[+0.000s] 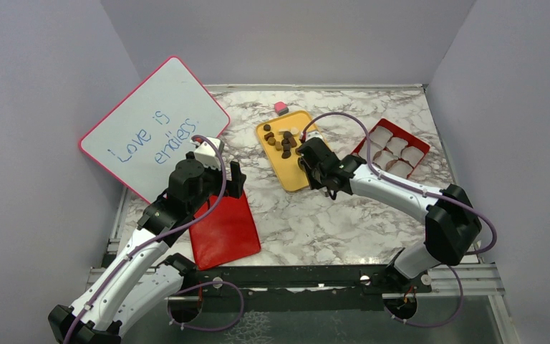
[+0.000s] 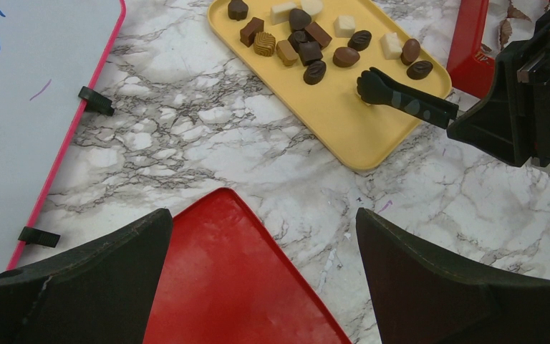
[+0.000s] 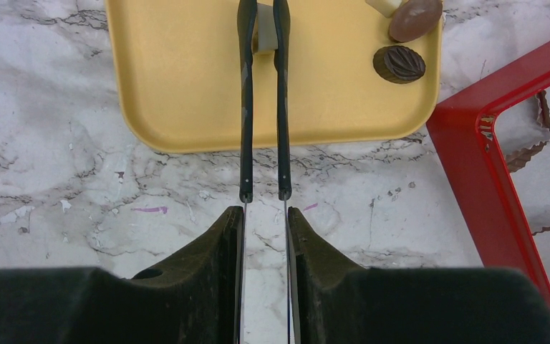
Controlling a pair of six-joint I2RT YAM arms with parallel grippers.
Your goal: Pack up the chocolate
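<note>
**Chocolate on the tray, tongs over it**

The chocolate [image 1: 283, 140] lies in a loose cluster on the far half of a yellow tray [image 1: 291, 176], which sits mid-counter [image 1: 315, 222] towards the far edge. The pieces are dark brown, lighter brown and cream-white. A cream-white piece [image 3: 263, 36] shows between the two arms of black tongs [image 3: 245, 107] that reach in over the tray's bare near half; whether they grip it cannot be told.

Just beyond the tray's far corner sits a small pink cube [image 1: 281, 108]. Towards the right edge lies a red box [image 3: 465, 150] lined with white paper cups [image 1: 395, 147], just beside the tray. A flat red lid [image 1: 225, 229] lies near the left near corner, and a pink-framed whiteboard [image 1: 150, 115] leans along the left edge.

The right pincer [image 3: 265, 215] is clamped tight on the tongs' handles, pressing the arms nearly parallel. The left pincer [image 2: 263, 222] gapes wide over the lid's far corner, holding nothing.
</note>
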